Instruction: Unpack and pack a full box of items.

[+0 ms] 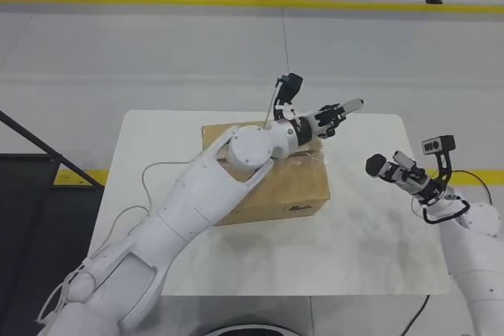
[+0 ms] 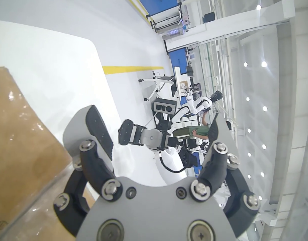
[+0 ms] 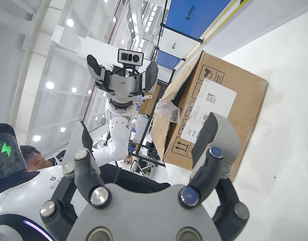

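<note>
On table [image 1: 361,252], box [image 1: 290,191] lies long axis side-to-side; left gripper [image 1: 343,111] & right gripper [image 1: 386,161] open, empty.

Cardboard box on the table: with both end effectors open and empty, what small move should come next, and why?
Probably ease the right end effector toward the top flap of the box to grip its edge. That flap stands ajar on the side facing it, torn clear tape hanging, while the left end effector hovers open near the far corner.
</note>
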### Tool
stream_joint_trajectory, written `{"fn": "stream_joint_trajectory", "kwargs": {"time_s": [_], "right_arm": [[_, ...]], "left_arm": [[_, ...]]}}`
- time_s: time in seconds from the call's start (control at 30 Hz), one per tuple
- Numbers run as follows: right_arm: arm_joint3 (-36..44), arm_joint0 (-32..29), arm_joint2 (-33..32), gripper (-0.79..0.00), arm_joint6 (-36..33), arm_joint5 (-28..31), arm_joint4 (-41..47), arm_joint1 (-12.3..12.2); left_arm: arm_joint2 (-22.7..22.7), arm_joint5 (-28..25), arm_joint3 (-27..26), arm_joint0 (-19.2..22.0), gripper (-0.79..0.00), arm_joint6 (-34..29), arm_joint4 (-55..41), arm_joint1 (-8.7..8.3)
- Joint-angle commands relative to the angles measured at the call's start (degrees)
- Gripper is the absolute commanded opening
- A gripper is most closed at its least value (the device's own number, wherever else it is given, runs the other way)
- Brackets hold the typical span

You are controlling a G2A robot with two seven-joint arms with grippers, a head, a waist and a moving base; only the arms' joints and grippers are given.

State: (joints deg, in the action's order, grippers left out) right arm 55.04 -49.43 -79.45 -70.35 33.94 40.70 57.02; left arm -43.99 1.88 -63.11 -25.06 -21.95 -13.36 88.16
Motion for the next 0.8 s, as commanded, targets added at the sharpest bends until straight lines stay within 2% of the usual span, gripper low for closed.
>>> {"fn": "stream_joint_trajectory", "kwargs": {"time_s": [0.0,0.1,0.2,0.27,0.3,0.37,0.43,0.53,0.67,0.77], "right_arm": [[0.19,0.47,0.21,0.0,-0.2,-0.2,0.0,-0.08],[1.15,1.43,0.59,0.0,-0.76,-0.76,0.05,-0.19],[1.89,3.18,1.55,0.0,-2.3,-2.3,1.17,-0.08],[0.33,5.24,2.7,0.0,-4.48,-4.5,3.92,0.36],[-1.27,7.07,3.79,0.0,-5.73,-6.69,5.73,0.81],[-3.12,9.66,5.29,0.0,-6.42,-9.39,6.13,1.31],[-3.78,10.7,5.86,0.0,-6.49,-10.08,5.75,1.48],[-3.78,10.7,5.86,0.0,-6.49,-10.08,5.75,1.48],[-2.2,10.15,6.36,0.0,-5.53,-10.39,4.96,1.58],[2.46,8.77,7.63,0.0,-2.76,-11.92,4.68,1.99]], "left_arm": [[-1.05,-0.74,-1.13,0.0,0.0,0.37,0.97,-0.15],[-3.77,-1.03,-4.32,-1.28,0.0,0.65,3.65,-1.12],[-9.35,-0.46,-11.01,-5.52,0.0,0.33,8.1,-3.27],[-14.19,0.68,-17.24,-10.08,0.0,-0.24,11.31,-4.96],[-17.98,1.6,-21.79,-13.56,0.0,-0.51,13.26,-6.08],[-22.72,2.84,-27.92,-18.46,0.0,-1.28,15.5,-7.37],[-29.14,4.27,-36.29,-25.56,0.0,-2.26,17.59,-8.82],[-36.15,4.71,-45.07,-34.02,0.0,-4.32,18.29,-10.11],[-41.99,2.99,-51.92,-43.08,0.0,-8.95,16.6,-11.16],[-44.18,1.02,-53.46,-46.98,0.0,-10.39,15.94,-11.56]]}}
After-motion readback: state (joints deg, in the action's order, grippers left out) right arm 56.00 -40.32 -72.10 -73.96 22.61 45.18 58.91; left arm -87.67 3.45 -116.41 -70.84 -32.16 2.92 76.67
